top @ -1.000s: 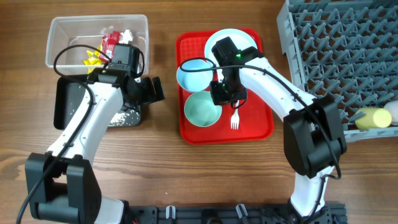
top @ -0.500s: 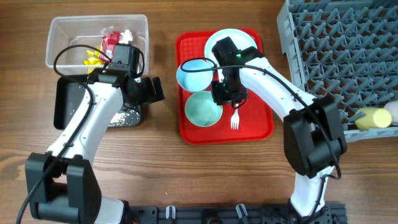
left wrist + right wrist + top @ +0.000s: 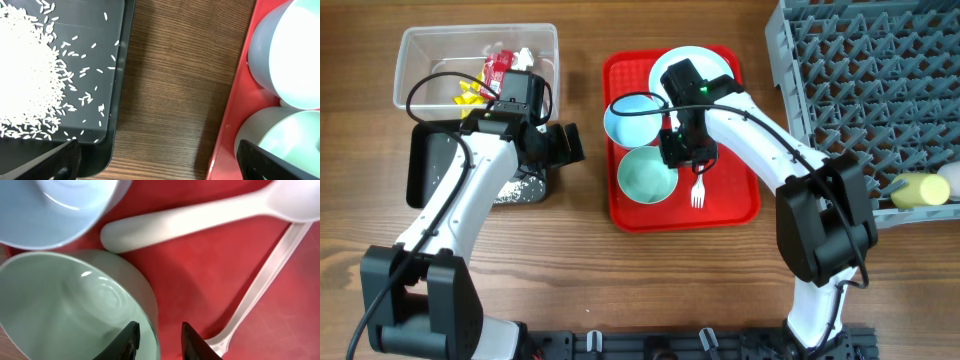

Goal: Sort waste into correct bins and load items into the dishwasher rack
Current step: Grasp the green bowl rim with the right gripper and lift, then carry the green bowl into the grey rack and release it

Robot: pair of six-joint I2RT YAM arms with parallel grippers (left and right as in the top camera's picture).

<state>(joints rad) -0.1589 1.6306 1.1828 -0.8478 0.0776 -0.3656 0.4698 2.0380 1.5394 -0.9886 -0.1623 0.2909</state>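
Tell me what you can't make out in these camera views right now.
Spoon: overhead view, hidden beneath the right arm.
Black tub: overhead view, the left arm covers much of it.
White cup: overhead view, cut off by the right edge.
Bowls: left wrist view, cut off by the right edge.

Rice grains (image 3: 25,80) lie heaped in the black tub (image 3: 117,30), well apart from the red tray (image 3: 240,105)
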